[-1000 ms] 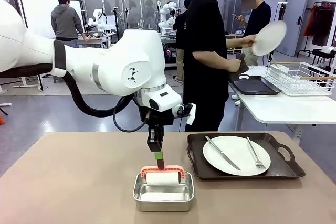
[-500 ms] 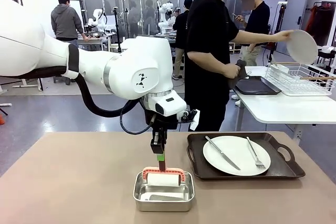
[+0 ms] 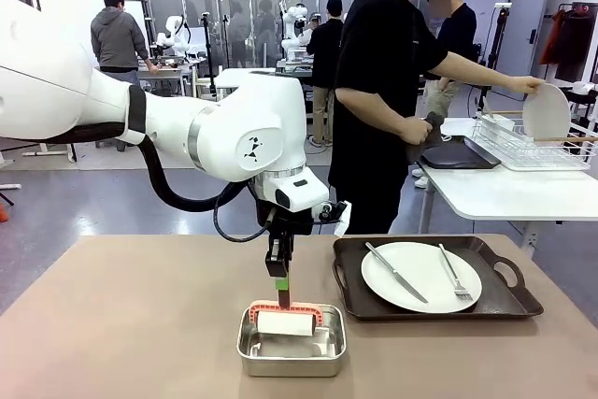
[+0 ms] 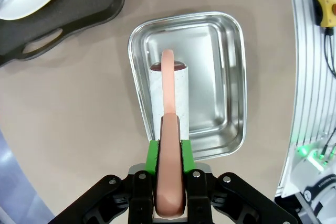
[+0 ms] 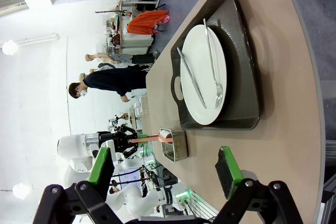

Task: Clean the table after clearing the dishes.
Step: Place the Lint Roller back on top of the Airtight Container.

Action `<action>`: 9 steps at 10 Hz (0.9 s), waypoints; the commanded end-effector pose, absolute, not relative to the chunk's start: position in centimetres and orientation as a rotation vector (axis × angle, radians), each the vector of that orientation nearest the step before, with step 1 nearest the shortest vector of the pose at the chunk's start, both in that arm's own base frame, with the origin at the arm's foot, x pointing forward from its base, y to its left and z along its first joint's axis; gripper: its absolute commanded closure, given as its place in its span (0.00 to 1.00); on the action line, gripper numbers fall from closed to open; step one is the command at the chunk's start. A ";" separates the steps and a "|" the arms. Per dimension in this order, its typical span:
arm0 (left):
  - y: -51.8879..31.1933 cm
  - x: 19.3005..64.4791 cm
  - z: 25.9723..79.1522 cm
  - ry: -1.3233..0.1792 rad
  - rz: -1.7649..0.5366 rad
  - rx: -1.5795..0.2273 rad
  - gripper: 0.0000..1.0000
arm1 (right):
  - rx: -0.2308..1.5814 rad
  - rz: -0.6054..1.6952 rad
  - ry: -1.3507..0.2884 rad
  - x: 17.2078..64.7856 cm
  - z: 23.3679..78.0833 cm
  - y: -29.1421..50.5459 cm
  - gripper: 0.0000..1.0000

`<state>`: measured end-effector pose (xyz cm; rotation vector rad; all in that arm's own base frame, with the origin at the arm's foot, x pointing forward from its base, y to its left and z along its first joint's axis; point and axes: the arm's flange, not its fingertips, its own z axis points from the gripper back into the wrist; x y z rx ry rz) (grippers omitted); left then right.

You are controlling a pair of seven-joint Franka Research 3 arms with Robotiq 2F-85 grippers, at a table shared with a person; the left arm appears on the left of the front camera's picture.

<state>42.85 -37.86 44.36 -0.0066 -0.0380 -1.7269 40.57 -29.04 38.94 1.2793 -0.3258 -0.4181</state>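
Left pincer (image 3: 278, 282) clamps roller (image 3: 285, 322); table (image 3: 140, 324) matte tan.

A white plate (image 5: 195, 51) lies on the dark tray (image 5: 242, 40).

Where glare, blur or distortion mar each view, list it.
Front view: even light, sharp, only soft shadows beside the tray. Left wrist view: bright reflections on the steel pan. Right wrist view: rolled sideways, the table edge bows with the wide lens, the far room washes out white.
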 end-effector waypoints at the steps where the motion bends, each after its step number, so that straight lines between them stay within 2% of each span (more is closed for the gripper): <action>1: -38.1 43.2 44.2 -0.027 -1.721 0.000 0.79 | 1.280 -0.417 -0.331 40.4 39.2 -29.0 0.00; 3: -38.7 43.4 43.1 -0.008 -1.686 0.057 0.79 | 1.280 -0.417 -0.331 40.4 39.2 -29.0 0.00; 9: -38.7 43.7 40.7 -0.043 -1.668 0.020 0.79 | 1.280 -0.417 -0.331 40.4 39.2 -29.0 0.00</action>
